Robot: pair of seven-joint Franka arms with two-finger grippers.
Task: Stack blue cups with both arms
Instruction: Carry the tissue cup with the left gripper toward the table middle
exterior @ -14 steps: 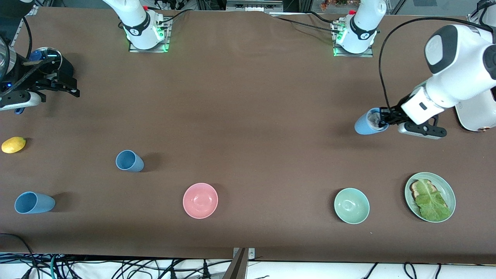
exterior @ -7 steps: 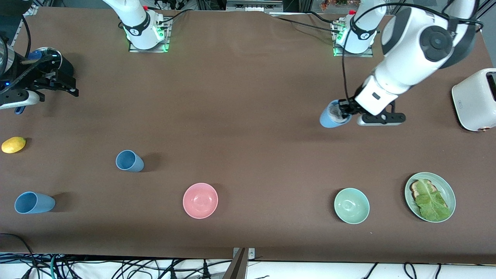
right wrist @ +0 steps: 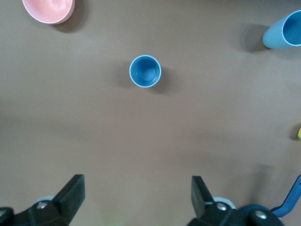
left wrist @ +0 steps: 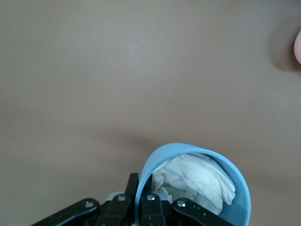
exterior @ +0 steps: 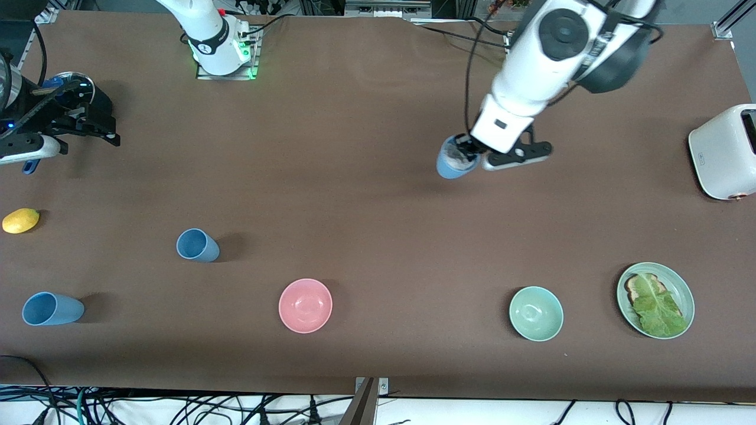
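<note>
My left gripper (exterior: 466,154) hangs over the middle of the table, shut on the rim of a blue cup (exterior: 453,163) with one finger inside and one outside. In the left wrist view that cup (left wrist: 197,155) has crumpled white paper (left wrist: 197,176) inside, and the left gripper (left wrist: 143,181) pinches its wall. Two more blue cups stand toward the right arm's end: one (exterior: 196,245) farther from the front camera, one (exterior: 52,309) nearer. Both cups (right wrist: 145,71) (right wrist: 284,30) appear in the right wrist view. The right gripper (exterior: 103,131) (right wrist: 138,188) waits open and empty above that end.
A pink bowl (exterior: 305,305) and a mint-green bowl (exterior: 535,313) sit near the front edge. A green plate (exterior: 685,289) with toast and lettuce lies toward the left arm's end, with a white toaster (exterior: 723,150) farther back. A lemon (exterior: 20,220) lies at the right arm's end.
The left arm has swung from beside the toaster toward the table's middle, carrying the blue cup along. The right arm has stayed put.
</note>
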